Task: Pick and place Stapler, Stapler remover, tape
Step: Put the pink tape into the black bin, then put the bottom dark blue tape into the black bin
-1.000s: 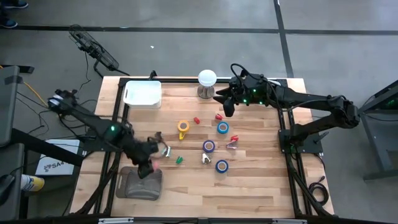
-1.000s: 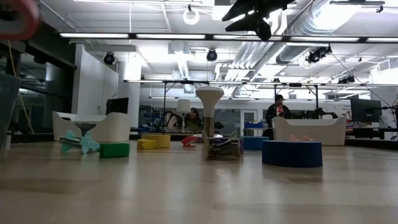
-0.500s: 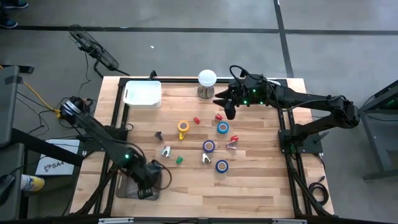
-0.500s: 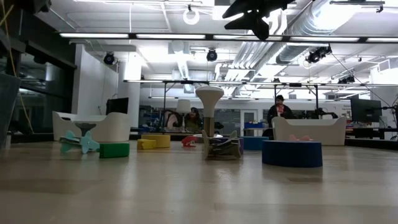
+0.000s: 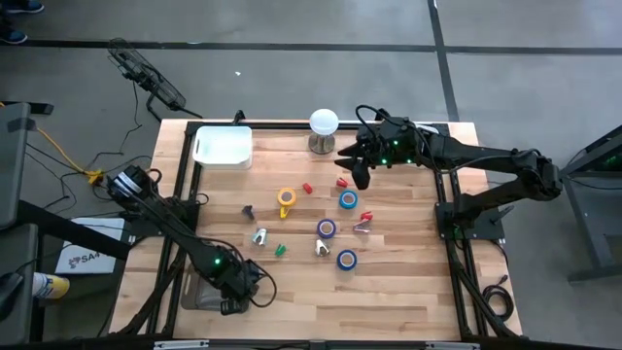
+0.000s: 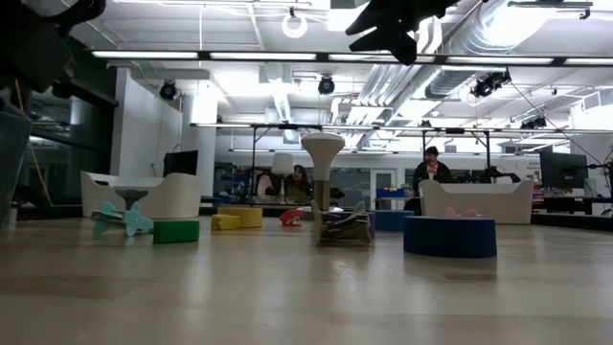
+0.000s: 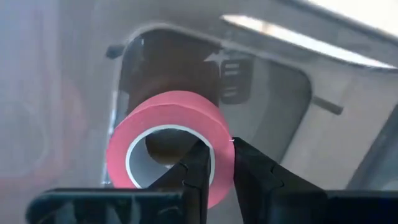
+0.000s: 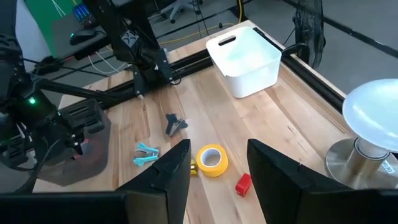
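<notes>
I work in a robotics lab or workshop hall. Exposed ducts [image 6: 498, 38] and strip lights [image 6: 287, 56] run overhead, the concrete floor [image 5: 292, 68] carries taped lines, and cables [image 5: 68, 160] trail beside my wooden worktop [image 5: 389, 292]. Beyond it a person [image 6: 429, 171] sits among benches and monitors [image 6: 562, 171].

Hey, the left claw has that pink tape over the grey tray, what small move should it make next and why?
Probably open and drop it. The left claw is pinched on the wall of the pink tape, and in the high view it sits over the grey tray at the table's near left corner. The right claw waits, open, at the far side.
</notes>
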`<action>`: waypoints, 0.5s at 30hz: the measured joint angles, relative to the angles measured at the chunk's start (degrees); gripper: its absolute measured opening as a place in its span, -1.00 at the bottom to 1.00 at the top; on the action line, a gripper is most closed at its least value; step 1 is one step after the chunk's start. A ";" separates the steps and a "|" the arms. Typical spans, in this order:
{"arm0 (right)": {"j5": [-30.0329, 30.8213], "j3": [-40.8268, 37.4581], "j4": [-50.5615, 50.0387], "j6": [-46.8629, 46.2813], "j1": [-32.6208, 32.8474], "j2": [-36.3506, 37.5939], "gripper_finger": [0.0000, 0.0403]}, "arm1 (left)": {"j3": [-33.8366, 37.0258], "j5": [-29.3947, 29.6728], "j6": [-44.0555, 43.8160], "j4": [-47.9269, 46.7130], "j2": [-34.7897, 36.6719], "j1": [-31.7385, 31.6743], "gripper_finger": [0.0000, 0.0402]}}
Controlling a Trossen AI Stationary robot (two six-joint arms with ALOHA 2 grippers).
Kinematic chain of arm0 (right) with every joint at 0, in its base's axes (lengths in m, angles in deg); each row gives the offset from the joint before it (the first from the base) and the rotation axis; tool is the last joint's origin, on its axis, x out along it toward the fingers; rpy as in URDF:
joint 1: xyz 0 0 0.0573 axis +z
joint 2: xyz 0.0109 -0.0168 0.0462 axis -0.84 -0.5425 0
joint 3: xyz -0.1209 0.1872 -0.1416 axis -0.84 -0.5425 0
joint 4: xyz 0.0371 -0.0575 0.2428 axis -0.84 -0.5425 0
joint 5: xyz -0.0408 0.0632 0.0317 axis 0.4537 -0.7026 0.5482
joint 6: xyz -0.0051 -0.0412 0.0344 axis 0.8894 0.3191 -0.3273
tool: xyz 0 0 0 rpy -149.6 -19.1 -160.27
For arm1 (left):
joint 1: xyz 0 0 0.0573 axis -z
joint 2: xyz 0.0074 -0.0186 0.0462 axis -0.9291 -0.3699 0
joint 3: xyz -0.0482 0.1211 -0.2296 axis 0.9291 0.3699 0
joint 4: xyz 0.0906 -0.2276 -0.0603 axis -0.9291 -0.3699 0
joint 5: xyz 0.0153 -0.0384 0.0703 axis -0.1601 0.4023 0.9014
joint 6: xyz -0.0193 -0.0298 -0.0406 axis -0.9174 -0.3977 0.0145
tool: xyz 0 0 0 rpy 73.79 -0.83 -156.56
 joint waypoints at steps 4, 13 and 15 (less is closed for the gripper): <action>-0.54 0.00 -0.26 0.01 0.00 0.00 -0.26 | -0.02 0.00 0.77 1.57 -0.15 0.00 -0.68; -0.81 0.00 -2.10 0.46 0.00 0.00 -0.26 | -0.02 2.68 1.20 2.43 -0.13 0.00 -0.27; -0.99 0.00 -3.21 0.97 0.00 0.00 -0.26 | -0.02 2.27 -0.03 1.87 0.12 -0.02 -0.14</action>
